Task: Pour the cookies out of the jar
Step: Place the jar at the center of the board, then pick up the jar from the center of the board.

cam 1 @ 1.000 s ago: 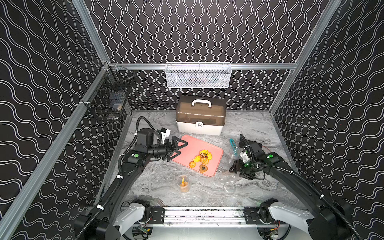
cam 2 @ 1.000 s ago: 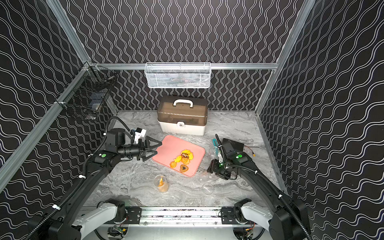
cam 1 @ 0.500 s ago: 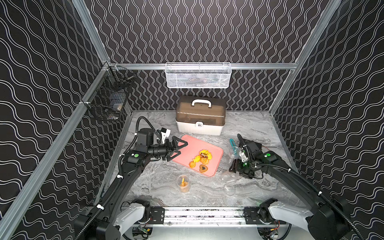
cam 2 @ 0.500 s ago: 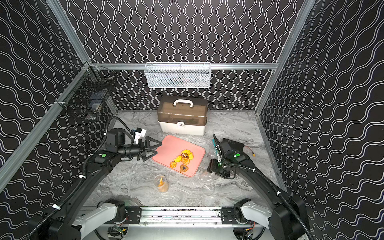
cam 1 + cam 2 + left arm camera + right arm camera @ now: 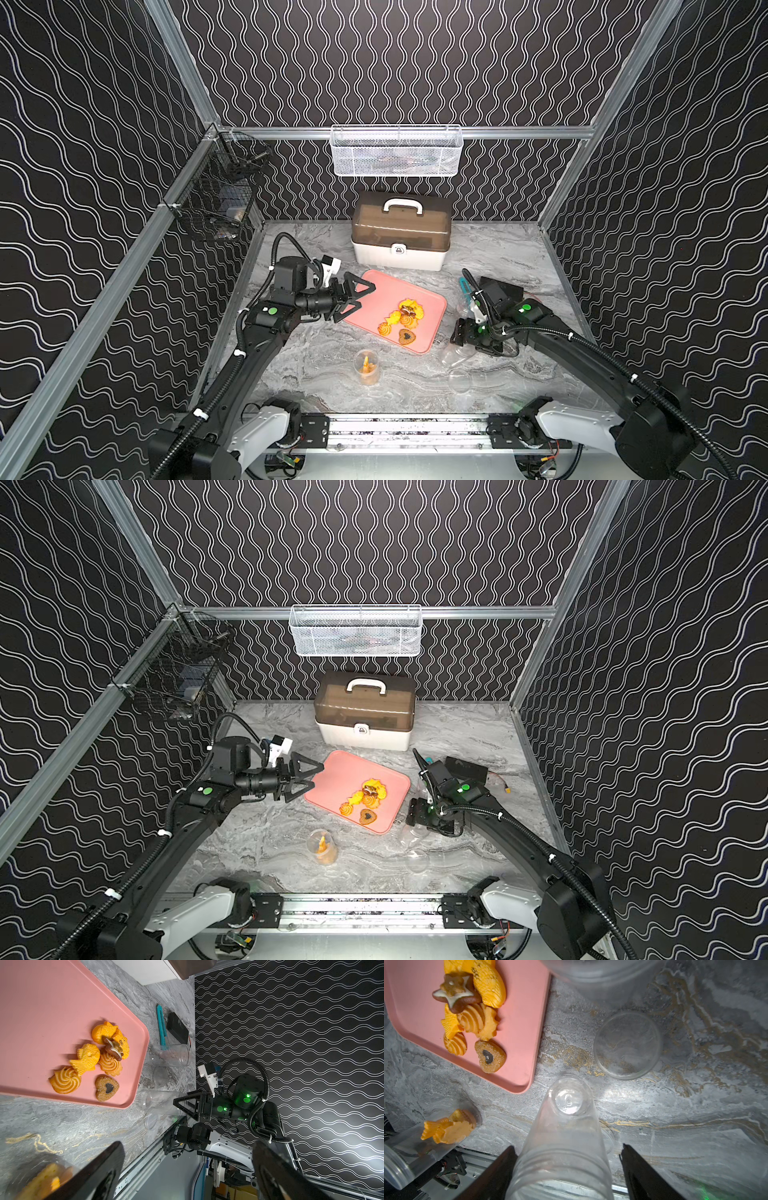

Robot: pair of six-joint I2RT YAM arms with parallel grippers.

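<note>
Evidently empty, the clear jar (image 5: 560, 1126) stands upright on the tabletop (image 5: 685, 1105) between the parted jaws of the right pincer (image 5: 566, 1146), one finger seemingly against it, the other clear. A careless withdrawal could knock it into the pink tray (image 5: 519, 1022) just beyond the fingertips, where the cookies (image 5: 475, 1016) lie heaped. The right arm reaches low, wrist dipped. The left pincer (image 5: 365, 296), spread wide and empty, hovers level at the tray's left edge.

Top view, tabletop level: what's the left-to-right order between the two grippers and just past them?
From the left: left gripper → cookies piled loose → right gripper → black box.
</note>
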